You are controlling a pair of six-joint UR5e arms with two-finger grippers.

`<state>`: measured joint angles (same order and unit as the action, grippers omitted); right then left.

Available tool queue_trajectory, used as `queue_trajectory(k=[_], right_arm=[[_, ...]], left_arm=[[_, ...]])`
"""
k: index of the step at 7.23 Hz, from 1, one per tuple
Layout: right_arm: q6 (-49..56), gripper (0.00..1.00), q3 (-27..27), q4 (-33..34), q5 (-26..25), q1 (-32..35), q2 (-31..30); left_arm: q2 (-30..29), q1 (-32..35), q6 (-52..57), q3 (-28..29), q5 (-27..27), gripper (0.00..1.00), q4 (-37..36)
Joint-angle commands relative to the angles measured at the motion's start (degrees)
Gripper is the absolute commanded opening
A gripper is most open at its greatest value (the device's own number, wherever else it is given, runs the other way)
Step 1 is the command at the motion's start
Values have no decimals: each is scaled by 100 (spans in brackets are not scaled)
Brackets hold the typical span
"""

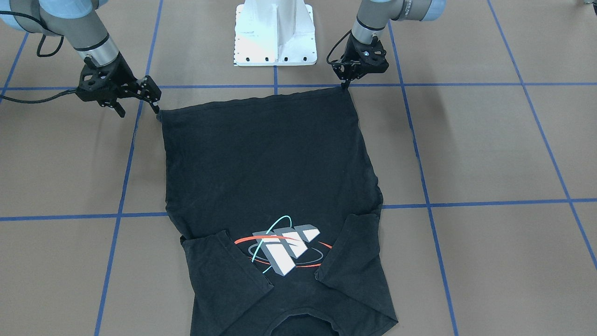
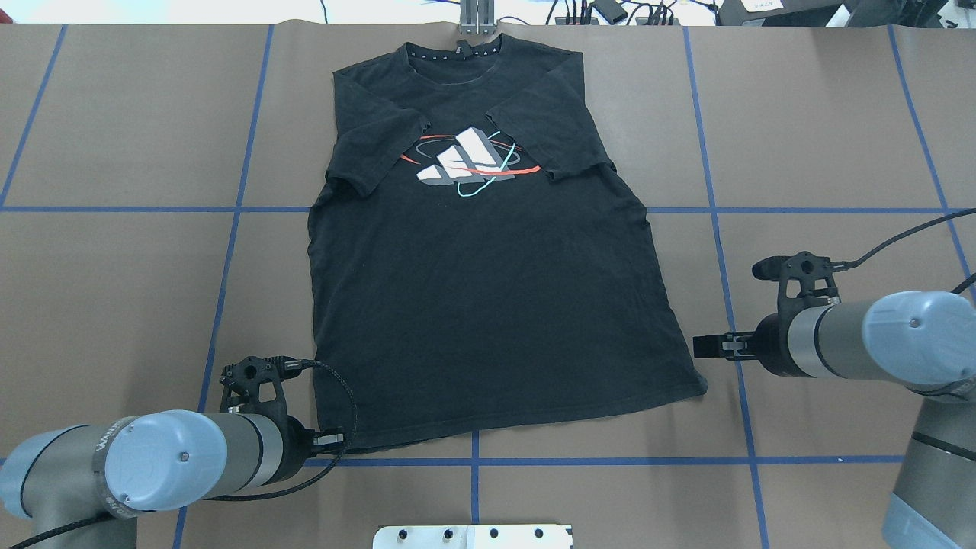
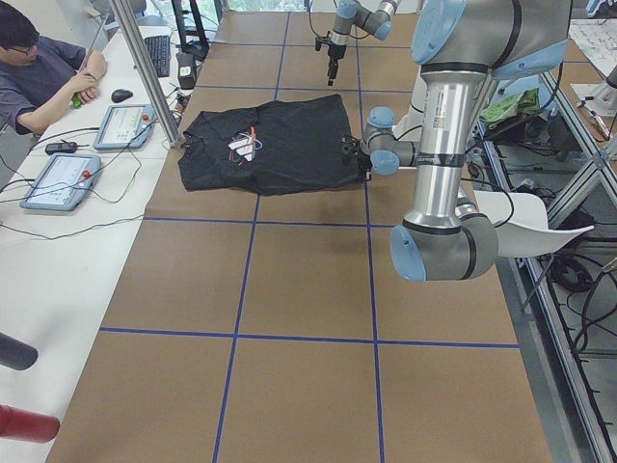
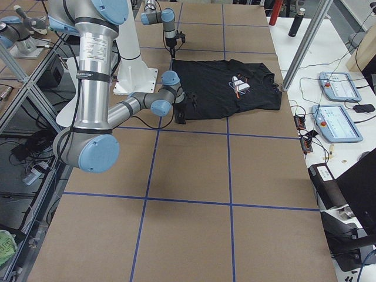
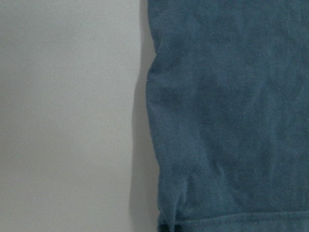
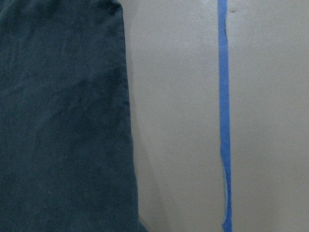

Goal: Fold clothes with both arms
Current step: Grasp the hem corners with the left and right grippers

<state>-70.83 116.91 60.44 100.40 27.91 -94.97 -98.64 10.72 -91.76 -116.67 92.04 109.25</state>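
Observation:
The black T-shirt (image 1: pixel 261 163) lies flat on the brown table (image 1: pixel 489 149), graphic (image 1: pixel 284 249) up, both sleeves folded in over the chest and the collar away from the robot; it also shows in the overhead view (image 2: pixel 488 305). My left gripper (image 1: pixel 346 85) is low at the hem corner on my left, fingertips together on the cloth (image 2: pixel 339 438). My right gripper (image 1: pixel 157 109) is at the other hem corner, fingers wide open above it (image 2: pixel 705 348). Both wrist views show only the shirt's side edge (image 5: pixel 231 121) (image 6: pixel 63 121); no fingers show there.
The white base pedestal (image 1: pixel 275 32) stands just behind the hem. Blue tape lines (image 1: pixel 466 204) grid the table. A metal post (image 2: pixel 476 15) stands past the collar. An operator (image 3: pixel 39 68) and control tablets (image 3: pixel 58 178) are at the far table edge.

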Motion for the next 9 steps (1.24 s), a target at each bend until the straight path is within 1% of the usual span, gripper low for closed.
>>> queue_trajectory(k=[1, 2, 4, 5, 8, 9], right_arm=[[7, 89, -168, -6, -204, -215, 180], [42, 84, -168, -6, -214, -259, 154], [139, 82, -159, -15, -292, -478, 93], [139, 77, -159, -6, -362, -558, 93], [139, 52, -177, -6, -372, -655, 93], [139, 50, -229, -6, -381, -699, 119]], left_arm=[[3, 0, 0, -57, -2, 0, 0], [3, 0, 0, -66, 7, 0, 0], [3, 0, 0, -57, -2, 0, 0], [3, 0, 0, -66, -2, 0, 0], [21, 0, 0, -66, -2, 0, 0], [21, 0, 0, -75, 7, 0, 0]])
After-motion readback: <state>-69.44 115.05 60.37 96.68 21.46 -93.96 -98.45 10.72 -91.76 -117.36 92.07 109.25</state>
